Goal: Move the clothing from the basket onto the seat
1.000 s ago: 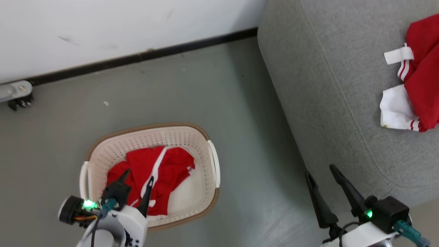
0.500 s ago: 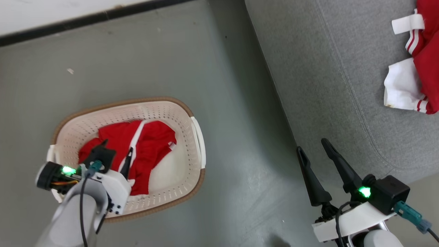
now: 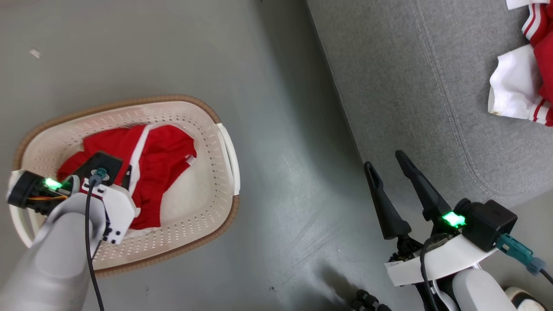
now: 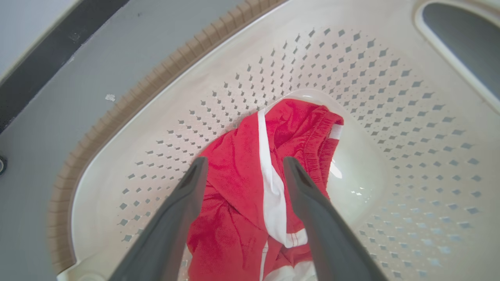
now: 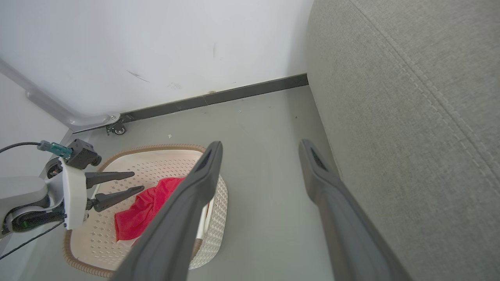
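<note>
1. Over the basket (image 3: 206,203), the left fingers (image 4: 183,203) have sunk since a second ago. Then their tips stood clear above the red clothing (image 3: 162,149). Now they hang inside the basket's walls, spread wide, one tip on either side of the garment's white stripe and just over the cloth (actual contact I cannot confirm).
2. Much of the apparent shift is the head camera tipping down: the wall has slid off the top of its view, so the basket's drift leftward is not the basket moving.
3. Beside the seat's (image 3: 410,86) near edge, the right fingers (image 3: 386,207) are equally wide apart and empty, hovering over the floor (image 3: 281,129) as they did before.
4. This looks like the reach for a pick, with closing on the cloth as the likely next move. One red-and-white garment (image 3: 512,88) already lies on the seat, well in from the edge that faces the basket, so the job seems partly done.
5. Underfoot is smooth grey-green floor with a few specks, and a bare strip of it separates basket and seat. The white wall (image 5: 156,47) meets it at a dark skirting (image 5: 234,93), with a small caster (image 5: 117,129) at its foot.
</note>
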`<state>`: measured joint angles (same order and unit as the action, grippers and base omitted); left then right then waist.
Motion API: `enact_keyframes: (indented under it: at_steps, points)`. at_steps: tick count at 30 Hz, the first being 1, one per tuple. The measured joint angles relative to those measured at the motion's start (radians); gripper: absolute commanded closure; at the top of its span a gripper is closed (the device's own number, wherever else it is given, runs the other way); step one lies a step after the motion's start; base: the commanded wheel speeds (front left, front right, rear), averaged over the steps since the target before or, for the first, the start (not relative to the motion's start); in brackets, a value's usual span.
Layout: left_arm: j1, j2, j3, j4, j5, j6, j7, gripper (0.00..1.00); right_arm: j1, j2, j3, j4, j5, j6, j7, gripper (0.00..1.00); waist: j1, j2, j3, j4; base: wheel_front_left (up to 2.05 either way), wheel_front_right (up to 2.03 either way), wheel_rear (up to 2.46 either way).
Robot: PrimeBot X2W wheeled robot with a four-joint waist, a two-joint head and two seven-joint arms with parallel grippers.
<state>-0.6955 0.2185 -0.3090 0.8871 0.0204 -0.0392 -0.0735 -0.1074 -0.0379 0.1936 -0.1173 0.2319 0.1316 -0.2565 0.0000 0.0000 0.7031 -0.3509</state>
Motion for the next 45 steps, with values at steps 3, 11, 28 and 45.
enact_keyframes:
  at_steps: [3, 11, 28, 45]
  points:
    - [-0.028, 0.017, -0.019, 0.031, 0.029, -0.001, 0.034, 0.0, -0.019, 0.0, 0.015, -0.001, 0.016, 0.0, 0.0, 0.0, 0.0, 0.0, 0.026, -0.013, 0.0, 0.0, 0.0]
    - [-0.112, 0.045, -0.059, 0.085, 0.084, -0.002, 0.1, 0.0, -0.045, 0.0, 0.034, -0.002, 0.053, 0.0, 0.0, 0.0, 0.0, 0.0, 0.092, -0.049, 0.0, 0.0, 0.0]
    - [-0.256, 0.098, -0.154, 0.221, 0.212, 0.001, 0.235, 0.0, -0.109, 0.001, 0.043, -0.013, 0.129, 0.0, 0.0, 0.0, 0.0, 0.0, 0.227, -0.122, 0.0, 0.0, 0.0]
    - [-0.283, 0.086, -0.157, 0.3, 0.214, -0.018, 0.294, 0.78, -0.128, 0.001, 0.039, -0.021, 0.14, 0.0, 0.0, 0.0, 0.0, 0.0, 0.246, -0.124, 0.0, 0.0, 0.0]
